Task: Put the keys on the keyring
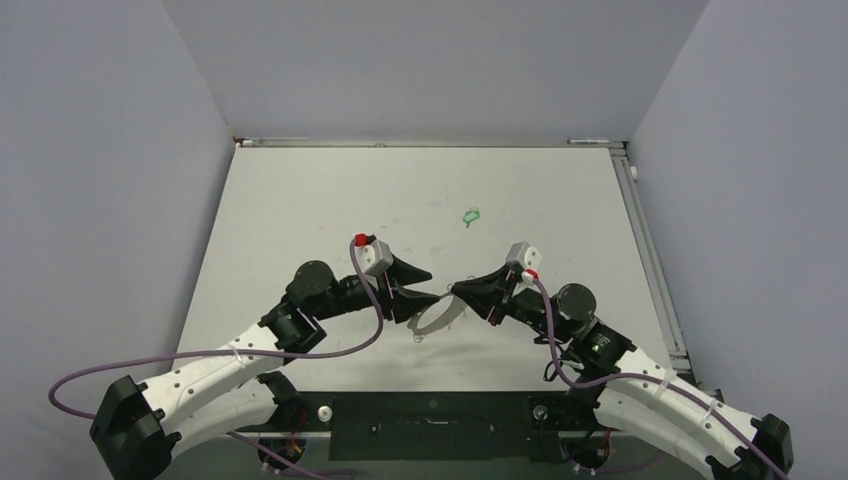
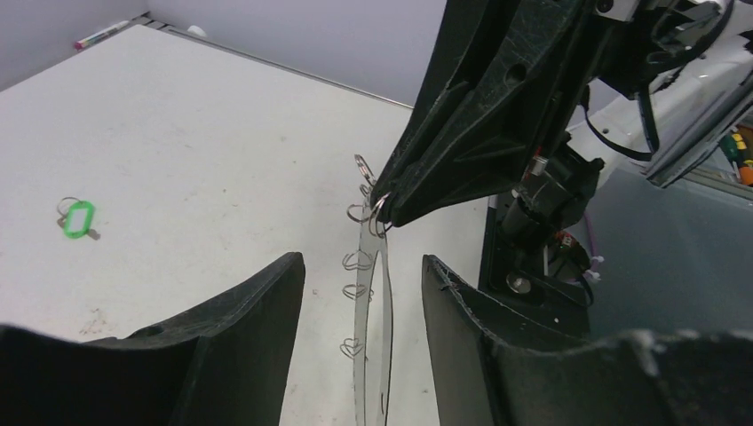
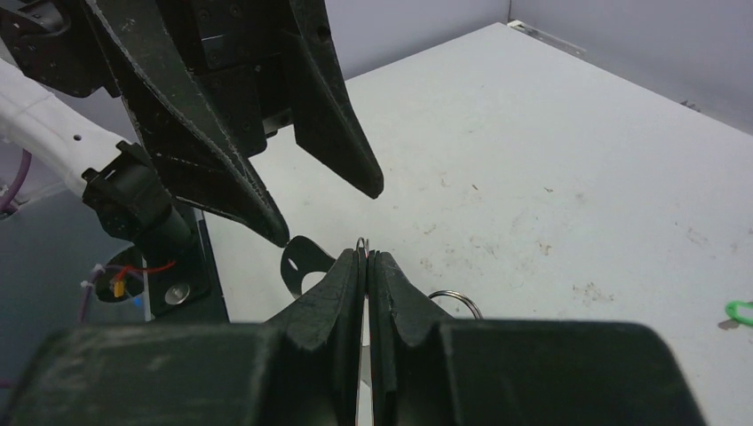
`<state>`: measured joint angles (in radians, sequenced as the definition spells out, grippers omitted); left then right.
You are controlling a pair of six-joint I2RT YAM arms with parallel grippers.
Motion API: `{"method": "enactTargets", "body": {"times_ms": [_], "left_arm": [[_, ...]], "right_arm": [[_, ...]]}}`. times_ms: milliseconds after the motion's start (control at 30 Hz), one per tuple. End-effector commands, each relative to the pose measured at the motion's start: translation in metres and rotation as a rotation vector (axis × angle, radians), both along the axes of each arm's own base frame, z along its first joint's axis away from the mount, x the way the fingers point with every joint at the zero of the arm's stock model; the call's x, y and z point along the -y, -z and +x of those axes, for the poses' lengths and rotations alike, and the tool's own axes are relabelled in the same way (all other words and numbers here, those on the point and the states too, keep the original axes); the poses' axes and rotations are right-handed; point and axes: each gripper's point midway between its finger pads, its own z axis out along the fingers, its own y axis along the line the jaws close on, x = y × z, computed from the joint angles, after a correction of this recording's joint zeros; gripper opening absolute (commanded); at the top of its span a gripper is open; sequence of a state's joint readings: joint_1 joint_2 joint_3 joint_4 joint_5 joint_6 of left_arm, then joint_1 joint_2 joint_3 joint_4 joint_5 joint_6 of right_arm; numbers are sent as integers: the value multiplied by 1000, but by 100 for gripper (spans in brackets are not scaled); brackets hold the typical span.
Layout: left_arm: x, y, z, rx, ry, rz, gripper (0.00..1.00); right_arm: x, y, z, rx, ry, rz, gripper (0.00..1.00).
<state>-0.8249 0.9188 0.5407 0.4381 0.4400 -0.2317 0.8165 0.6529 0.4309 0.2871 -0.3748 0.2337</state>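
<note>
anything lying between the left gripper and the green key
Nothing visible does: only bare table lies between the left gripper and the green key. The left gripper's open jaws are close to the keyring, pinched by the right gripper.

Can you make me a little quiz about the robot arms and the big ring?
1. True or false: the right claw is pinched shut on the rim of the keyring.
2. Fill in the gap: the left claw is ____, with the keyring not between its fingers.
3. Where is the green key?
A) hanging on the keyring
B) lying on the table, apart from both arms
C) held in the left claw

Key: 1 true; 2 open; 3 B.
</note>
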Motion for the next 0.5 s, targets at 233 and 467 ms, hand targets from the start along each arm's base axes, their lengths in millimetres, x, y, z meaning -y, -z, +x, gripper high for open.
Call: {"method": "enactTargets", "body": {"times_ms": [233, 467], "left_arm": [[-5, -56, -52, 79, 229, -168, 44], [-7, -67, -55, 104, 240, -216, 38]], "right_arm": [[-5, -70, -29, 174, -153, 118, 5], [-10, -81, -48, 180, -270, 138, 5]]}}
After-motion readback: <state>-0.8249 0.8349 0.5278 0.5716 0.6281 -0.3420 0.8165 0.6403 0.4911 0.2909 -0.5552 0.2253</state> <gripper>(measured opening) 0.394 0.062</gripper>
